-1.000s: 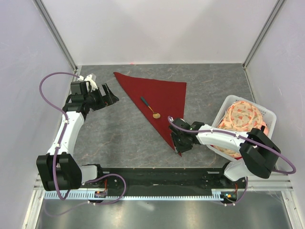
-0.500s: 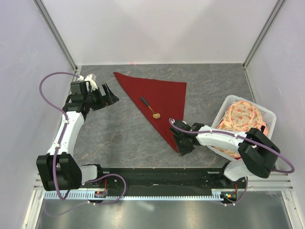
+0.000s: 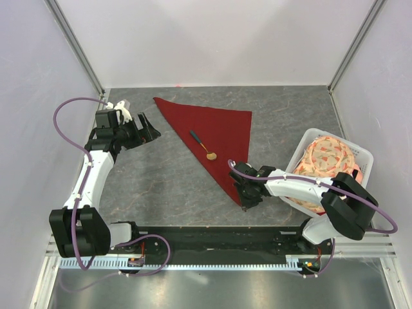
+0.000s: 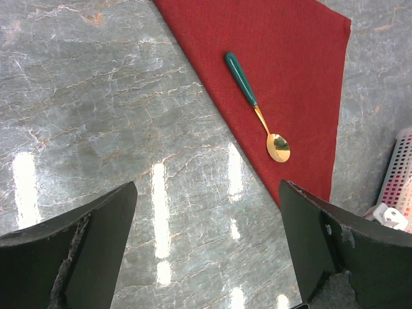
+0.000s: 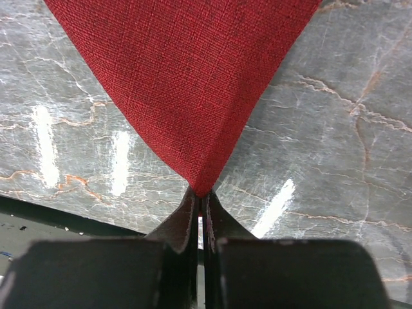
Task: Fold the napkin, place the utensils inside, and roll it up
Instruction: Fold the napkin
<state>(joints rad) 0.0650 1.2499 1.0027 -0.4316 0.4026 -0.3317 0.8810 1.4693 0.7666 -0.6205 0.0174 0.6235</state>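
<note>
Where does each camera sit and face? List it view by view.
Top external: above and behind, looking down at the table, left arm and right arm showing.
Left wrist: on the left arm, past the open left gripper toward the spoon on the napkin.
Right wrist: on the right arm, down the right gripper, shut on the napkin's corner.
Shared: both wrist views show the napkin.

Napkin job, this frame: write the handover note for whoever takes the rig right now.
Left gripper: open, holding nothing, over bare table left of the napkin.
Right gripper: shut on the napkin's near corner.
Napkin: folded into a triangle, flat on the table. Spoon: lying on it near the long left edge.
Done: fold made, spoon placed.
Left: roll the napkin up around the spoon.
</note>
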